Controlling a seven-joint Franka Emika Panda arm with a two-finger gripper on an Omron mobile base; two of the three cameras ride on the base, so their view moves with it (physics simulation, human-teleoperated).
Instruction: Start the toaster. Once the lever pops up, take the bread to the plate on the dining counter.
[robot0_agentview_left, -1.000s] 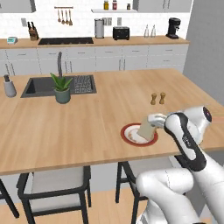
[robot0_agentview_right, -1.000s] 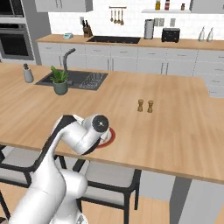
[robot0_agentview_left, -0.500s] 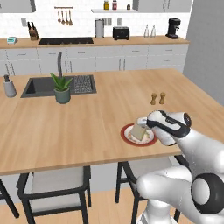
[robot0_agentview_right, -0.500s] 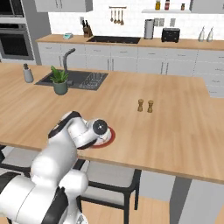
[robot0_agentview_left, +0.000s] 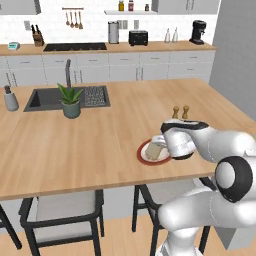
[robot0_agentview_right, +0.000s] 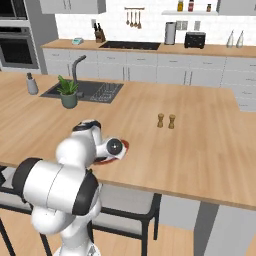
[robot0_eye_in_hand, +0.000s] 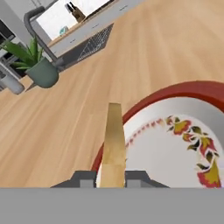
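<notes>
pincer (robot0_eye_in_hand: 113, 177) pinching the bread (robot0_eye_in_hand: 114, 144) edge-on, a dark fingertip (robot0_eye_in_hand: 84, 177) showing on either side of the slice's lower end. from the left base view the slice (robot0_agentview_left: 154, 151) sits low over the near-left part of the plate (robot0_agentview_left: 143, 156), which lies near the front edge of the dining counter (robot0_agentview_left: 100, 145); whether the bread's free end already touches the plate is hard to tell.

the slice looks thin, light and stiff from toasting, likely crumbly, so a gentle hold across its flat faces near one end suits it, as now. the glazed plate looks slippery, and the slice may slide when let go.

the plate bears a red and yellow floral pattern (robot0_eye_in_hand: 203, 166). no brand, label or writing is legible anywhere.
</notes>
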